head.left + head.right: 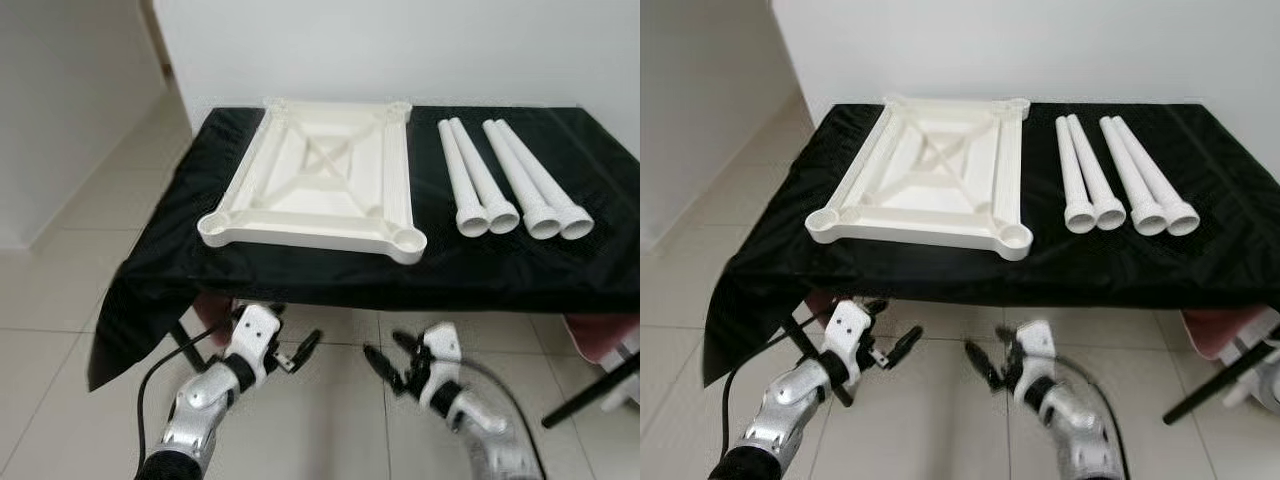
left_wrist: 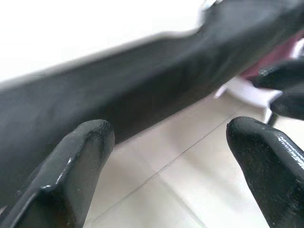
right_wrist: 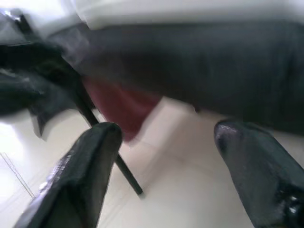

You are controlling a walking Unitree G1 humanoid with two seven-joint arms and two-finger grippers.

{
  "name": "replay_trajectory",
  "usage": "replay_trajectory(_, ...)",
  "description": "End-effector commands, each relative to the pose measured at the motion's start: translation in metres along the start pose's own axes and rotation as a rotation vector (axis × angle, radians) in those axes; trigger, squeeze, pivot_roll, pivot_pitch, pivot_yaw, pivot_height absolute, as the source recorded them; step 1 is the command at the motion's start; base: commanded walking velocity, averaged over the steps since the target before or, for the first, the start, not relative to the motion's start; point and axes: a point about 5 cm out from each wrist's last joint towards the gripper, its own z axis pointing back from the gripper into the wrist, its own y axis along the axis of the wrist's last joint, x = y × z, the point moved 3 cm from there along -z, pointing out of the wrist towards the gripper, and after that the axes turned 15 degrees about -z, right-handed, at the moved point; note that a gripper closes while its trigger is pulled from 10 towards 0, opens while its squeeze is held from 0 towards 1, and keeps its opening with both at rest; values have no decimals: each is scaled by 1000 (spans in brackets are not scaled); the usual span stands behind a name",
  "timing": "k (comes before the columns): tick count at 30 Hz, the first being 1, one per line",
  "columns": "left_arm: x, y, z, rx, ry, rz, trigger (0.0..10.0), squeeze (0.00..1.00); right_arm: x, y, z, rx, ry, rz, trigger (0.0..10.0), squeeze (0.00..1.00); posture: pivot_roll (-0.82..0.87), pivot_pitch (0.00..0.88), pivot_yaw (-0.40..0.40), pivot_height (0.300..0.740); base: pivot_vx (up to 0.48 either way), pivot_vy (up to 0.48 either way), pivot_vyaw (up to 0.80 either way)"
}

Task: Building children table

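**Both grippers low in front of tabletop, parts untouched**

A black cloth is seen draped over the tabletop, hanging lower at the robot's left corner. A white panel is laid on it underside up, with crossed ribs in the middle and round sockets at the corners; it sits on the left half of the cloth, its near edge close to the front rim. Four white legs are laid side by side to the right of the panel, apart from it, in two touching pairs with a narrow gap between the pairs. Their flared ends are turned toward the robot. The legs lie roughly parallel, slightly fanned toward the near edge.

The left gripper is held below the front edge of the tabletop, over the tiled floor, pointed inward toward the right. Its jaws are seen wide apart in the left wrist view, with nothing between them; fingers are blurred against the cloth's hanging edge. The right gripper is held at the same height, pointed inward toward the left, well apart from the other gripper's tips. Its jaws are also spread wide and empty; fingers are seen before the cloth, a dark table leg and something red under the tabletop, too blurred to identify.

Neither gripper is touching panel or legs.
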Motion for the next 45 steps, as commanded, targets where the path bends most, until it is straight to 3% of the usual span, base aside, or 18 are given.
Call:
replay_trajectory(1,-5,8,1,27,-15,-10,10000,0,-7,8,0,14,56,-21,10000,0,-140,27,105,740,0,0,0)
replay_trajectory(5,-17,35,1,103,-6,-4,10000,0,-17,46,1,98,126,33,10000,0,-149,19,109,740,0,0,0)
replay_trajectory(10,-37,61,-1,165,73,33,10000,0,-20,90,0,255,96,-2,10000,0,-143,35,100,740,0,0,0)
replay_trajectory(17,-97,85,-15,165,325,89,10000,0,8,135,-9,446,-176,-22,10000,0,-134,47,91,740,0,0,0)
replay_trajectory(23,-128,92,-28,95,432,39,10000,0,19,143,-17,457,-331,22,10000,0,-137,57,69,740,0,0,0)
replay_trajectory(26,-133,103,-34,127,433,38,10000,0,21,147,-21,448,-374,35,10000,0,-137,58,65,740,0,0,0)
replay_trajectory(31,-131,110,-42,108,419,27,10000,0,24,153,-29,447,-442,-38,10000,0,-139,61,35,740,0,0,0)
replay_trajectory(37,-134,113,-37,94,497,49,10000,0,24,149,-35,407,-462,-49,10000,0,-132,25,49,740,0,0,0)
replay_trajectory(43,-131,117,-30,99,522,100,10000,0,18,153,-29,428,-483,46,10000,0,-130,11,77,740,0,0,0)
replay_trajectory(45,-131,117,-27,95,545,80,10000,0,17,153,-27,435,-489,56,10000,0,-132,4,85,740,0,0,0)
